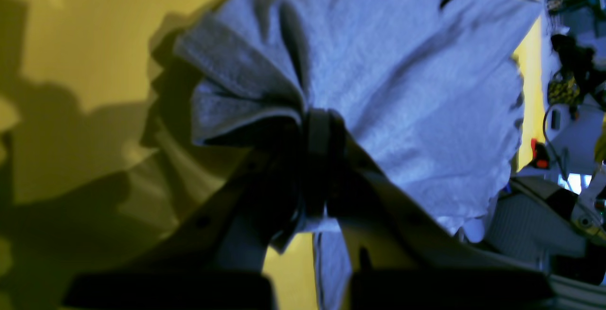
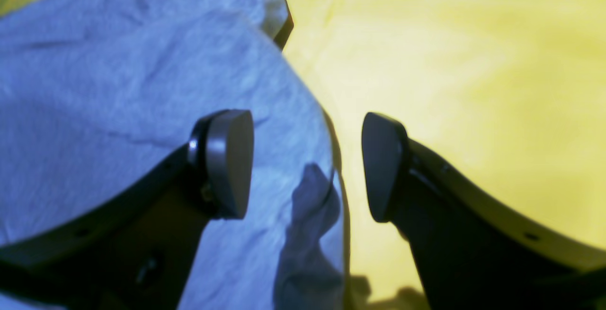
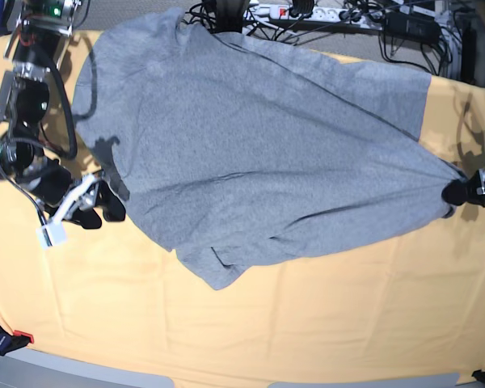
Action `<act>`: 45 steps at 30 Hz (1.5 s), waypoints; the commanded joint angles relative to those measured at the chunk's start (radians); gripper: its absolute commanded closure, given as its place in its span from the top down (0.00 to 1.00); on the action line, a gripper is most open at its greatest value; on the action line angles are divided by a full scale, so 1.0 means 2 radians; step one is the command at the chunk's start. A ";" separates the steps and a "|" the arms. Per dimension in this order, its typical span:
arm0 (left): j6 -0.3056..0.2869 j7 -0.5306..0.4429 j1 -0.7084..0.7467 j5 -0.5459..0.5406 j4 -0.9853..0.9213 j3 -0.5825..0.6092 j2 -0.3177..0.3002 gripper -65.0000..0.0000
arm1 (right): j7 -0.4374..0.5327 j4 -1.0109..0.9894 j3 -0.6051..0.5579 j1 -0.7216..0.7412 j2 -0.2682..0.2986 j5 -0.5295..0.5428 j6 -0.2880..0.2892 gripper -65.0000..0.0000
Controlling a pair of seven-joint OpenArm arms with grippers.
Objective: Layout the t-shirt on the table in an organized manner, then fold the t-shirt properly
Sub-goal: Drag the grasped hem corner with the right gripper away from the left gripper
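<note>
right end effector (image 3: pixel 105 206) sits at the left side of the base view, jaws spread wide, released, nothing between them. in the right wrist view its two dark pads (image 2: pixel 227 163) straddle the edge of the t-shirt (image 3: pixel 250 153), one pad over grey cloth, the other over bare yellow cover; whether a pad touches the cloth, cannot tell. the t-shirt lies spread plain grey side up across the middle of the tabletop (image 3: pixel 267 323), wrinkled, top edge reaching the far rim near a tangle of cables (image 3: pixel 331 16), a small folded bit at the lower edge. the shirt narrows to a pulled point toward the right. left end effector (image 3: pixel 457 194) at the far right is clenched on that bunched corner of the t-shirt, fabric gathered into pleats at the grip in the left wrist view.
</note>
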 commanded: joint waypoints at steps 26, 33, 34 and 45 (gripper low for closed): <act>-0.028 -0.004 0.028 -0.012 0.006 -0.004 -0.129 0.00 | -0.087 -0.199 -0.037 0.147 -0.010 0.111 0.023 0.59; -0.027 -0.004 0.028 -0.012 0.006 -0.004 -0.129 0.00 | -0.084 -0.199 -0.090 0.142 -0.034 0.060 0.009 0.59; -0.027 -0.004 0.028 -0.012 0.006 -0.004 -0.129 0.00 | -0.082 -0.200 -0.093 0.141 -0.038 0.051 0.005 0.59; -0.023 -0.004 0.028 -0.012 0.006 -0.004 -0.129 0.00 | -0.039 -0.201 -0.094 0.109 -0.061 0.041 -0.001 0.59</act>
